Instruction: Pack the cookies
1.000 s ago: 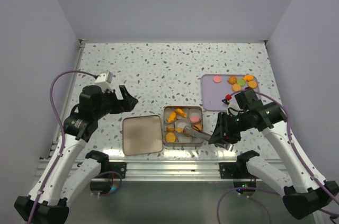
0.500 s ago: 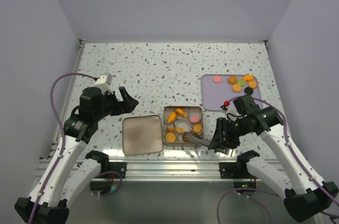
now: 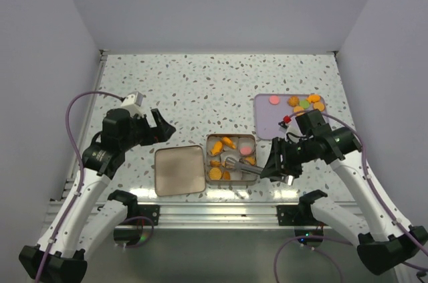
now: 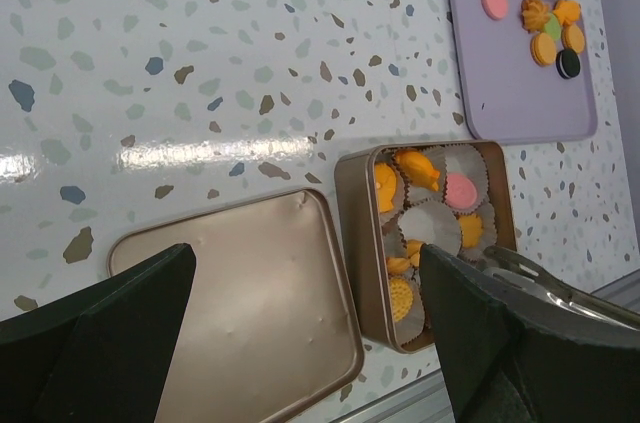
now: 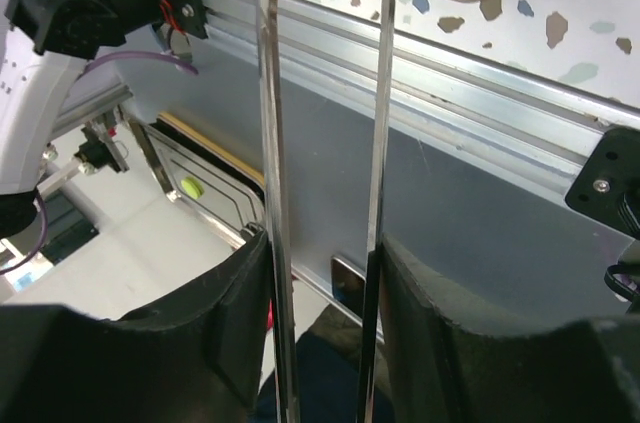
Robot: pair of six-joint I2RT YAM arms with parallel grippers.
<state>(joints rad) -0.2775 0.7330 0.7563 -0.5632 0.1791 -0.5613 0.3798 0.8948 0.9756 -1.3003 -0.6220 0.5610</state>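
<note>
An open bronze tin holds white paper cups with several orange cookies and a pink one. It also shows in the left wrist view. More cookies lie on the purple tray, also seen from the left wrist. My right gripper holds metal tongs, whose tips reach over the tin's middle. In the right wrist view the tong arms run up between my fingers, and their tips are cut off. My left gripper is open and empty, up and left of the tin.
The tin's lid lies flat to the left of the tin, also in the left wrist view. The table's metal front rail runs just below the tin and lid. White walls close in the table at left, right and back.
My right gripper dipped toward the front rail with the tongs, then came back up; the tong tips stay over the tin. My left arm has hardly moved.
</note>
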